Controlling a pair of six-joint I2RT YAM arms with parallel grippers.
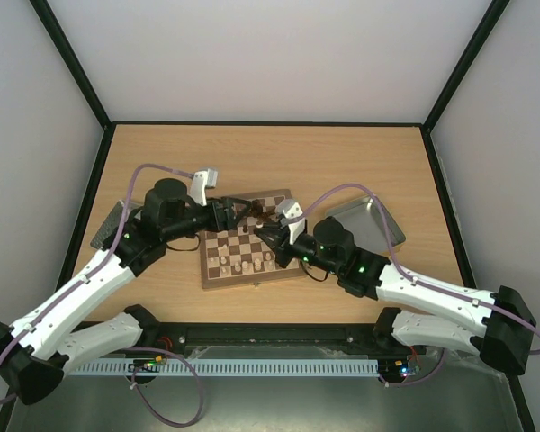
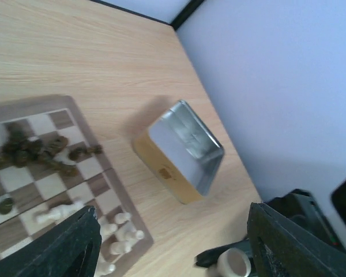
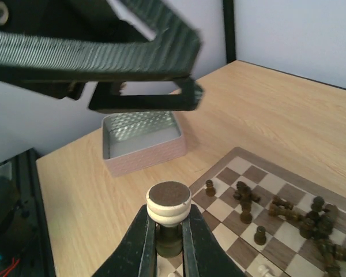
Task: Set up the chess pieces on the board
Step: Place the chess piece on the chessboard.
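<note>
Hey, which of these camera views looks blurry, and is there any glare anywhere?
Left wrist view: soft throughout, the dark pieces smeared, and the metal tray shows a bright sheen inside. Right wrist view: the pale piece in the right claw is sharp, the board behind slightly softer. Top view: even light, in focus.

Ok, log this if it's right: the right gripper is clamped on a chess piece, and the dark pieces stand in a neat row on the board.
Not quite. The right gripper is clamped on a chess piece, but the dark pieces stand in no neat row: the right wrist view shows most lying jumbled in a heap on the board, only a few upright.
</note>
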